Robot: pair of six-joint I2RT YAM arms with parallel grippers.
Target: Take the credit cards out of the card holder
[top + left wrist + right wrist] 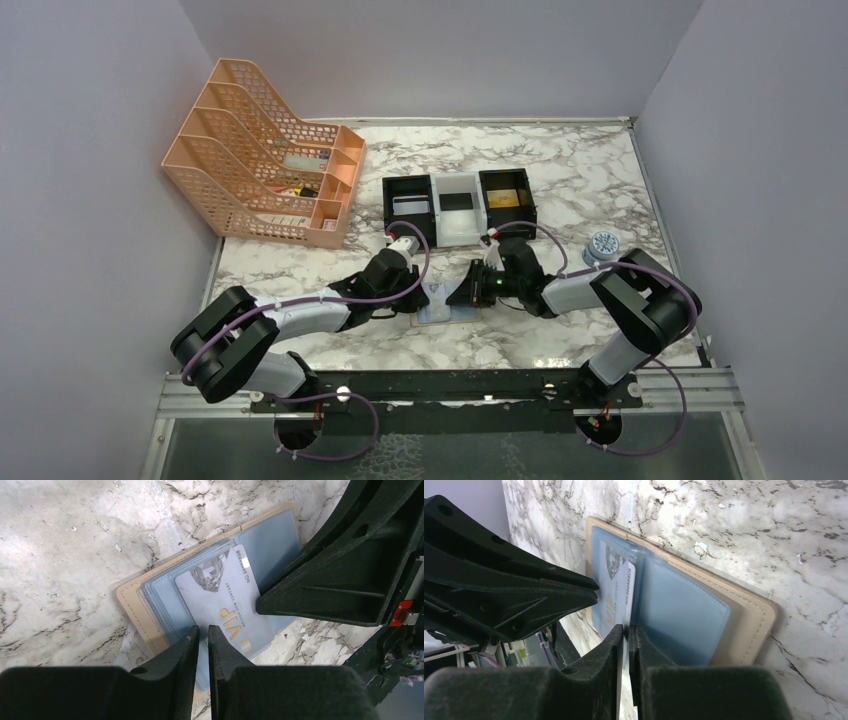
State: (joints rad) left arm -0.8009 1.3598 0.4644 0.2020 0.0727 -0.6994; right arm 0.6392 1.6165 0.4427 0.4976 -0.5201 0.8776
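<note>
The card holder (440,306) lies open on the marble table, with a tan border (131,597) and grey-blue inner sleeves (684,610). A pale credit card (220,595) printed "VIP" sticks partly out of a sleeve. My right gripper (626,628) is shut on that card's edge (628,587); in the left wrist view its black finger (310,595) meets the card's side. My left gripper (203,628) has its jaws nearly together with only a thin slit and nothing seen between them. Its tips rest on the holder's sleeve beside the card. Both grippers meet over the holder in the top view.
A peach file organizer (265,165) stands at the back left. Behind the holder sit a black tray (408,205), a white tray (458,208) and a black tray (507,200) with a tan item inside. A small round blue-grey object (601,245) lies right.
</note>
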